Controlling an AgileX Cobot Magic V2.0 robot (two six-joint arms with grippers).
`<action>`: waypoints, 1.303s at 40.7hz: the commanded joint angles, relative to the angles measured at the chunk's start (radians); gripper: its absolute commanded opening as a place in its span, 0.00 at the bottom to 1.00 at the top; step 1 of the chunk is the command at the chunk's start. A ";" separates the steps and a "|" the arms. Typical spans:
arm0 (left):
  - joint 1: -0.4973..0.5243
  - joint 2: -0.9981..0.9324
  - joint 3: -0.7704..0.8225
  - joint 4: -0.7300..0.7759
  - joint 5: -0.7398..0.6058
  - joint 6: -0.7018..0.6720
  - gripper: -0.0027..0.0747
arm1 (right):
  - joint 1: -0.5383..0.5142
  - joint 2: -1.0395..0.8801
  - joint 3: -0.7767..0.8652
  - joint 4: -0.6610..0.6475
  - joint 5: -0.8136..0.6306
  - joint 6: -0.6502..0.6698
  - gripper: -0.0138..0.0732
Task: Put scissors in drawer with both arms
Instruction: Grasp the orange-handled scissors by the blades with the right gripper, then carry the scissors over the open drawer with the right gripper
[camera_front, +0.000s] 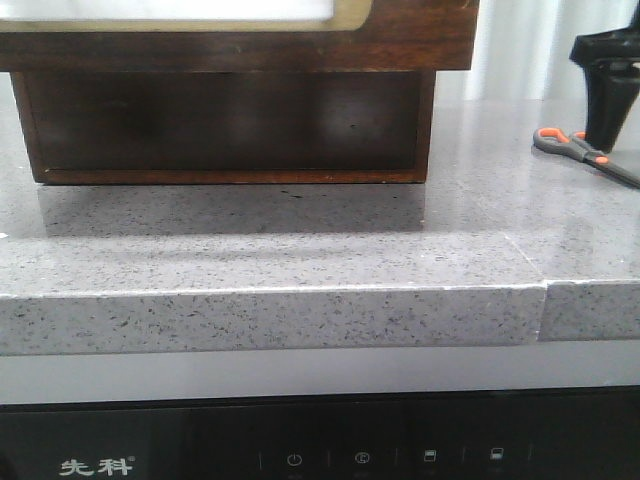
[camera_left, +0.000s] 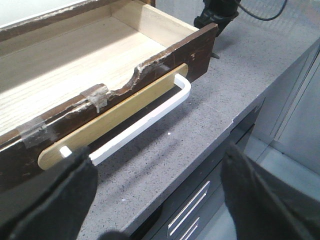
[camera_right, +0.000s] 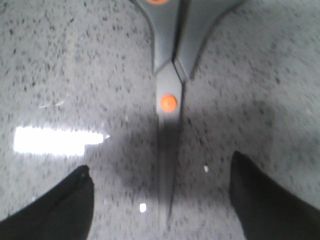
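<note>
The scissors lie flat on the grey counter at the far right, with grey handles and orange-lined loops. My right gripper hangs just over them. In the right wrist view its black fingers are open on either side of the dark blades of the scissors, not touching them. The drawer is pulled out of the wooden cabinet. The left wrist view shows the drawer's pale inside bare, and its front has a tan strip and a white bar handle. My left gripper is open and empty just in front of that handle.
The dark wooden cabinet body stands on the counter below the drawer. The counter's front edge drops to a dark appliance panel. The right arm shows beyond the drawer's far corner.
</note>
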 joint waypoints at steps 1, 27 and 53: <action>-0.007 0.000 -0.032 -0.017 -0.080 -0.003 0.68 | -0.007 -0.003 -0.080 0.007 0.008 -0.017 0.72; -0.007 0.000 -0.032 -0.017 -0.080 -0.003 0.68 | -0.007 0.095 -0.150 0.012 0.027 -0.017 0.31; -0.007 0.000 -0.032 -0.017 -0.080 -0.003 0.68 | 0.007 -0.227 -0.150 0.022 -0.047 -0.017 0.23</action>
